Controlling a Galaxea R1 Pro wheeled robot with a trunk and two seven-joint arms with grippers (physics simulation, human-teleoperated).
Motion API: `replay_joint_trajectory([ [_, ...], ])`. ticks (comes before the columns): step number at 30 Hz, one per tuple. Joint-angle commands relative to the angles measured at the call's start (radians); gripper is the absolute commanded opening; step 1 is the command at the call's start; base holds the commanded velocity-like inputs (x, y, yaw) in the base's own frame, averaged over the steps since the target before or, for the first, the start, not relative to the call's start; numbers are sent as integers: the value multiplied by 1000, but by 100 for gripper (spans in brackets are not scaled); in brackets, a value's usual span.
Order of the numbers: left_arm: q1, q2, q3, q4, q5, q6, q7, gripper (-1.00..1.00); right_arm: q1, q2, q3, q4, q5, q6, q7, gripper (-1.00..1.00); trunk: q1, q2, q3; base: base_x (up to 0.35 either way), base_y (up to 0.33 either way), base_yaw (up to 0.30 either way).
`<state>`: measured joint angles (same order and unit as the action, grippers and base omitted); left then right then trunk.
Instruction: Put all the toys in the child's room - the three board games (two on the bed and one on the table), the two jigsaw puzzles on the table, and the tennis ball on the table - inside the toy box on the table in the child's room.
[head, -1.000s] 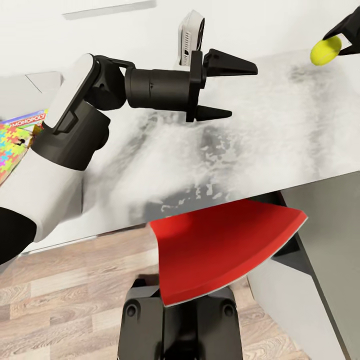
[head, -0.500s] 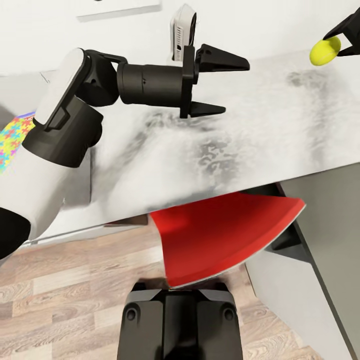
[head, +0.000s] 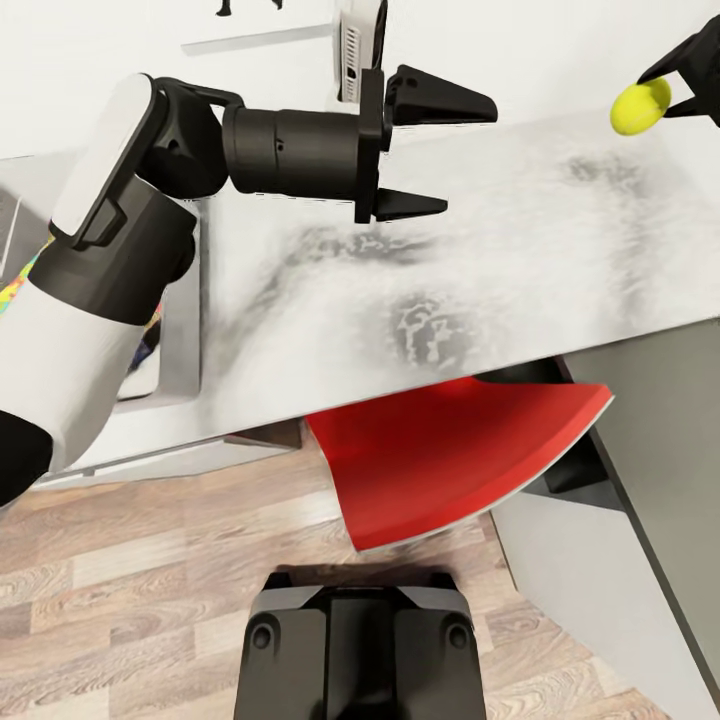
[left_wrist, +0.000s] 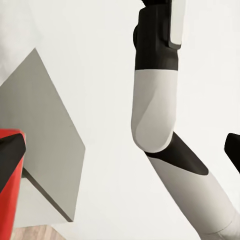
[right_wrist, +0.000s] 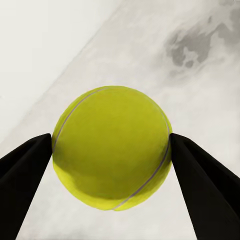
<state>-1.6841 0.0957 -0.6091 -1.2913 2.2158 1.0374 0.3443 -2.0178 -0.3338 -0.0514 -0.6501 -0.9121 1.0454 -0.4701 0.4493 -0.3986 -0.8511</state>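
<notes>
The yellow tennis ball hangs just above the far right part of the marbled table, and my right gripper is shut on it. Up close in the right wrist view, the tennis ball sits squeezed between the two black fingers. My left gripper reaches out over the middle of the table, open and holding nothing. At the far left a grey-walled container, seemingly the toy box, is mostly hidden by my left arm. A strip of jigsaw puzzle colours shows beside that arm.
A red seat pokes out from under the table's near edge. A white device stands at the back behind the left gripper. Grey table side panels drop at the right; wood-plank floor lies in front, above my base.
The whole view has shifted, so the camera moved: the grey container has come into view at the left. The ball stays gripped by the right gripper; the left gripper stays open.
</notes>
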Motion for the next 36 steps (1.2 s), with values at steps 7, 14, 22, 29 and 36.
replay_joint_trajectory([
  [7,-9,8,-2,-18,12,-1,8,100,8,3,4,-2,-10,2,-10,-100,1,-1,11,0,0,0],
  [14,-10,38,-3,-47,13,-1,8,100,11,3,6,-7,-10,2,-10,-100,1,-1,22,0,0,0],
  [22,-9,82,-8,-59,49,-1,8,100,11,13,10,-8,-10,2,-12,-100,1,-1,36,0,0,0],
  [29,-9,92,-11,-67,52,-1,8,100,21,20,11,-5,-11,2,-12,-100,1,-1,47,0,0,0],
  [36,-9,93,-16,-72,52,0,8,100,41,35,34,-5,-11,2,-12,-100,1,-1,59,0,0,0],
])
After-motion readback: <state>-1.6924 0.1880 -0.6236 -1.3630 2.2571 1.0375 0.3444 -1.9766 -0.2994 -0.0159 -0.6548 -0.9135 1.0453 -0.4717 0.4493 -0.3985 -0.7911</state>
